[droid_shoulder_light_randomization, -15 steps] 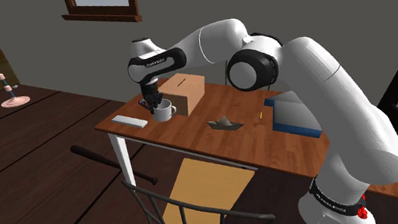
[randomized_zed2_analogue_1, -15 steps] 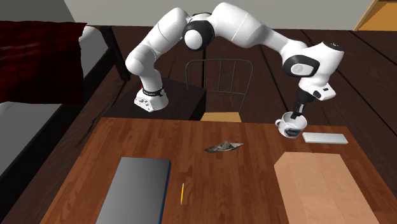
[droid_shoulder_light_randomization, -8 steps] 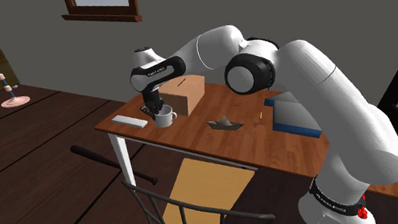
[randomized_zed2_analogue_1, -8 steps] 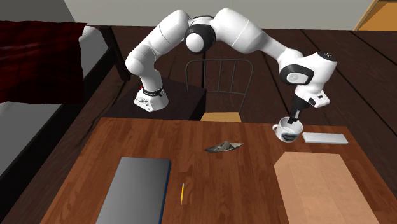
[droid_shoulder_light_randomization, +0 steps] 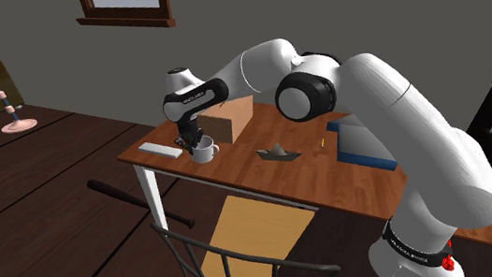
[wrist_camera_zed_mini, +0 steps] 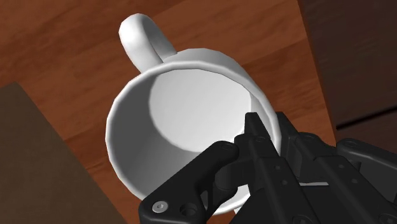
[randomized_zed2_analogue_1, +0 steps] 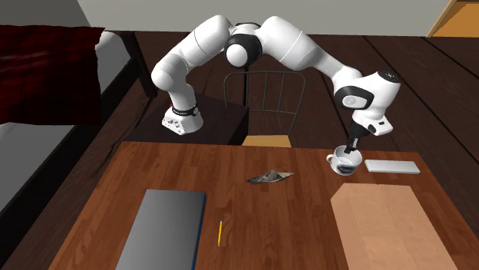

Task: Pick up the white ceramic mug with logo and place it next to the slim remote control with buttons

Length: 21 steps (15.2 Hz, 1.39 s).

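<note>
A white mug (droid_shoulder_light_randomization: 204, 150) is upright at the table's (droid_shoulder_light_randomization: 238, 169) corner, right beside a slim pale remote (droid_shoulder_light_randomization: 160, 150). My black gripper (droid_shoulder_light_randomization: 190, 139) comes down from above and is shut on the mug's rim. In the second exterior view the mug (randomized_zed2_analogue_1: 344, 163) shows a dark mark on its side, with the remote (randomized_zed2_analogue_1: 391, 166) a short way to its right and the gripper (randomized_zed2_analogue_1: 351, 147) above it. In the wrist view the gripper (wrist_camera_zed_mini: 264, 137) clasps the mug's (wrist_camera_zed_mini: 178, 108) wall, one finger inside and one outside, opposite the handle. I cannot tell if the mug touches the wood.
A cardboard box (droid_shoulder_light_randomization: 230, 116) stands just behind the mug. A crumpled grey thing (droid_shoulder_light_randomization: 277, 151), a pencil (droid_shoulder_light_randomization: 322, 141) and a flat blue-grey slab (droid_shoulder_light_randomization: 364, 141) lie further along the table. A metal-framed chair (droid_shoulder_light_randomization: 238, 256) stands at the table's front edge.
The arm has lowered the mug towards the table top and brought it a little towards the table's front edge, still beside the remote. The grip has not changed.
</note>
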Available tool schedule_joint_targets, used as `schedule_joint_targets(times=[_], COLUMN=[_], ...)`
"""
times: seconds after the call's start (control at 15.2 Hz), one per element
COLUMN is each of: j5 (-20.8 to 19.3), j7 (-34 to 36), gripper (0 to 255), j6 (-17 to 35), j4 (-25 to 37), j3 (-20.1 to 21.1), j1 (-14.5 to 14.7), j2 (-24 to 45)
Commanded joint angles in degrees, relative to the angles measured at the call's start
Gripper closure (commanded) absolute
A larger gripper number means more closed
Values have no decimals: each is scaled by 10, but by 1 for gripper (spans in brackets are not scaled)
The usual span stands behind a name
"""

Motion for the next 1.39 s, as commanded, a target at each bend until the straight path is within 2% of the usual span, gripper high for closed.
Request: schedule_joint_targets(times=[0.0,0.2,0.26,0.59,0.86,1.32], j5=[0,0,0,0,-2,-2], j7=[0,0,0,0,1,1], gripper=[255,255,0,0,0,0], j6=[1,1,1,1,-44,-44], j4=[-1,-1,-1,-1,5,5], j3=[0,0,0,0,-2,-2], j1=[0,0,0,0,3,3], j2=[0,0,0,0,-39,-39])
